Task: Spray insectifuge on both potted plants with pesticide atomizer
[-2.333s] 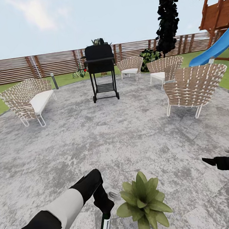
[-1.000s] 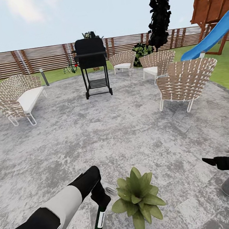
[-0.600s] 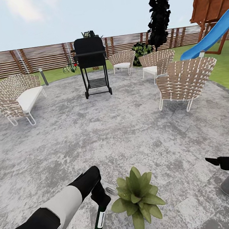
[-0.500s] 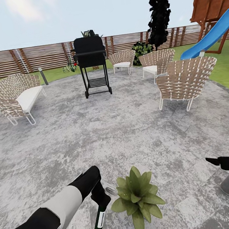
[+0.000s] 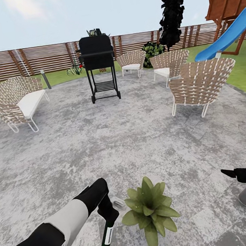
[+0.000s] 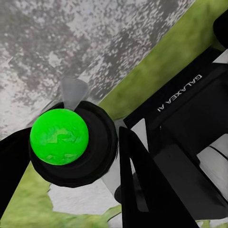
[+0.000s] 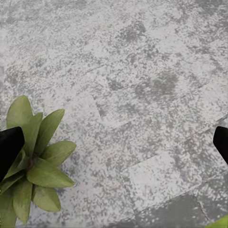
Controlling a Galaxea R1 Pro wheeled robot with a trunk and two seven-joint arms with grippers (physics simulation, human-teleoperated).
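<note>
Pesticide atomizer [image 5: 106, 234] is hanging from the left hand [image 5: 108, 213], which is gripping its top, bottle pointing down, just beside a potted plant [image 5: 150, 212] on the grey patio [image 5: 132, 137]. Right hand [image 5: 227, 172] is standing wide, holding nothing, well apart from the plant.

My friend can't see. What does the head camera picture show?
The robot's left claw holds a dark spray bottle beside a small leafy potted plant on a grey patio. Farther off stand wicker chairs, a black grill and a wooden fence.
</note>
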